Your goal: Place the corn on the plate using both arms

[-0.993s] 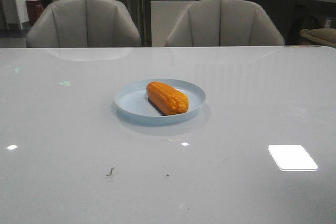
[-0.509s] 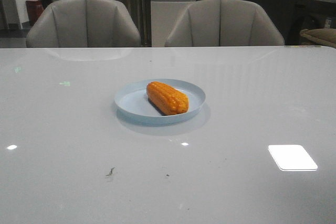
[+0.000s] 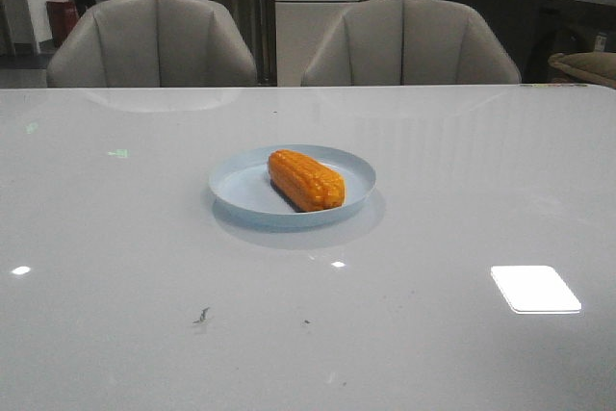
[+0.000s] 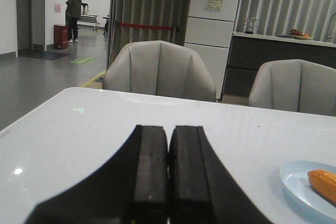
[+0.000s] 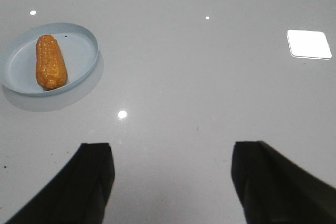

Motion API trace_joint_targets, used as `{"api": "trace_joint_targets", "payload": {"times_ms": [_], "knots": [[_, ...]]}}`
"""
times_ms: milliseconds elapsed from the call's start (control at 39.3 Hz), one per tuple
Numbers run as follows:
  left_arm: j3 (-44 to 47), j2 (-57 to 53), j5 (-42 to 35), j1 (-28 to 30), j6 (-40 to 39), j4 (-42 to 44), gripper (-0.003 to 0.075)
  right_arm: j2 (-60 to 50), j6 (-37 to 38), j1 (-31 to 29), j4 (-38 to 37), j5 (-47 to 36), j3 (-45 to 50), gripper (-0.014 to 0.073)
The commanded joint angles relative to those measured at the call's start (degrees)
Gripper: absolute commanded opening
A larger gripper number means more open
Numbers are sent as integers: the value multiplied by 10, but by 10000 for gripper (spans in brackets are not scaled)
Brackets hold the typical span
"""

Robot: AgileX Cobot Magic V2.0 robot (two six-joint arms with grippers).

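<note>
Corn (image 3: 306, 179), stubby bumpy orange, lies on plate (image 3: 241, 190); left claw (image 4: 168, 182) closed empty, right claw (image 5: 170, 182) spread wide.

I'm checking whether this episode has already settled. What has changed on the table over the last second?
Nothing visibly changed. The corn lies on the plate in the same spot in all three front views, and no arm enters that view. Now, the left gripper is shut and the right gripper is open, both away from the plate.
</note>
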Motion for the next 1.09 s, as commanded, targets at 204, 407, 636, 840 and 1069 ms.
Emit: {"api": "trace_joint_targets", "payload": {"times_ms": [204, 407, 636, 840, 1069], "knots": [[21, -12, -11, 0, 30, -15, 94, 1, -5, -3, 6, -43, -16, 579], [21, -12, -11, 0, 30, -35, 94, 1, -5, -3, 6, -43, -16, 579], [21, -12, -11, 0, 30, -35, 94, 1, -5, -3, 6, -43, -16, 579], [21, -12, -11, 0, 30, -35, 94, 1, -5, -3, 6, -43, -16, 579], [21, -12, -11, 0, 30, -35, 94, 1, -5, -3, 6, -43, -16, 579]]}}
